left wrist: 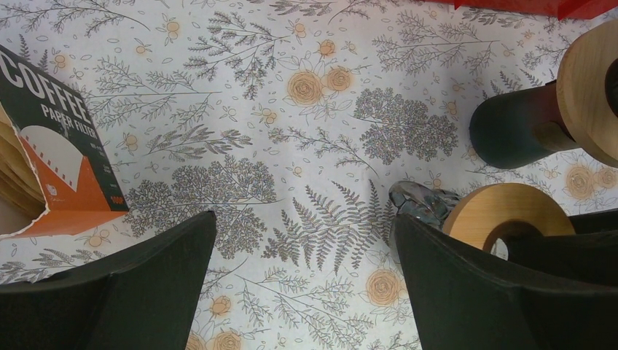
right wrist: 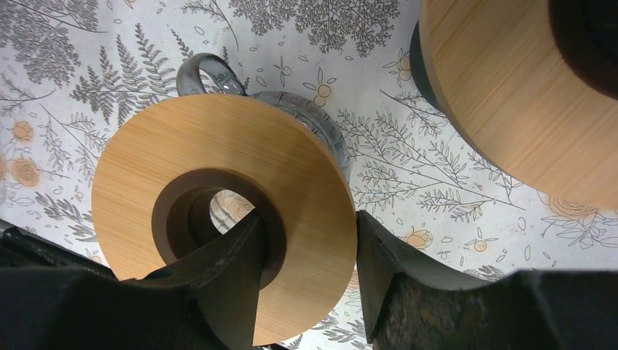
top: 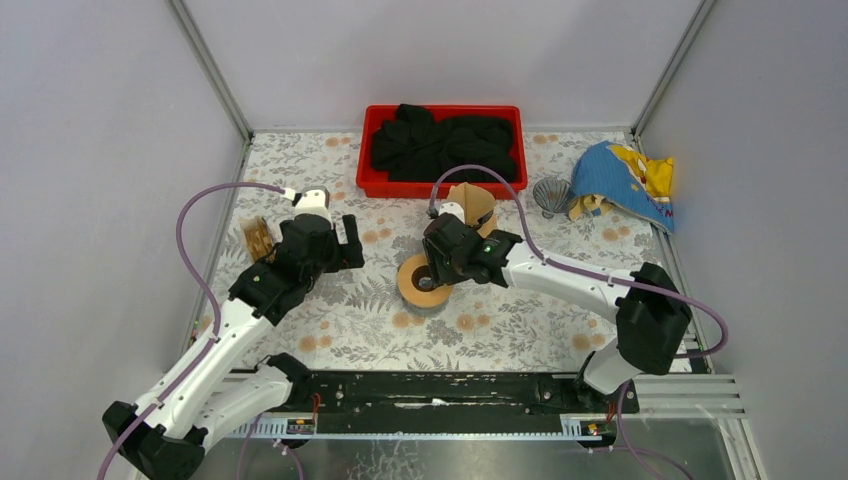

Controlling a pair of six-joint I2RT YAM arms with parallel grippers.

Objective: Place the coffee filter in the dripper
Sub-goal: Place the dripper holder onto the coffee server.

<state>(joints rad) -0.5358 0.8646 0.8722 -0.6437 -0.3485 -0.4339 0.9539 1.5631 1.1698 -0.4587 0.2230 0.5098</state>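
We found the right gripper (right wrist: 306, 219) closed on the dripper (right wrist: 182, 146) — one finger down inside the hole of its wooden collar, the other outside the rim, with the wood pinched between them. The left gripper (left wrist: 304, 222) was spread wide and held nothing, hovering over the flowered tablecloth (left wrist: 291, 87). The coffee filters (left wrist: 11, 171) were not yet touched. They sat as a stack of brown paper in an opened box (left wrist: 62, 157) at the left of the table, well apart from the dripper and near the left gripper. We judged a filter to be very light, thin and floppy, easy to crease or tear, and likely to cling to its neighbours. So the fingers should pinch a single sheet gently at its exposed edge and peel it away rather than dig into the stack. Below its collar the dripper looked to be glass, fragile and slick — the wood seemed the safer place to hold.
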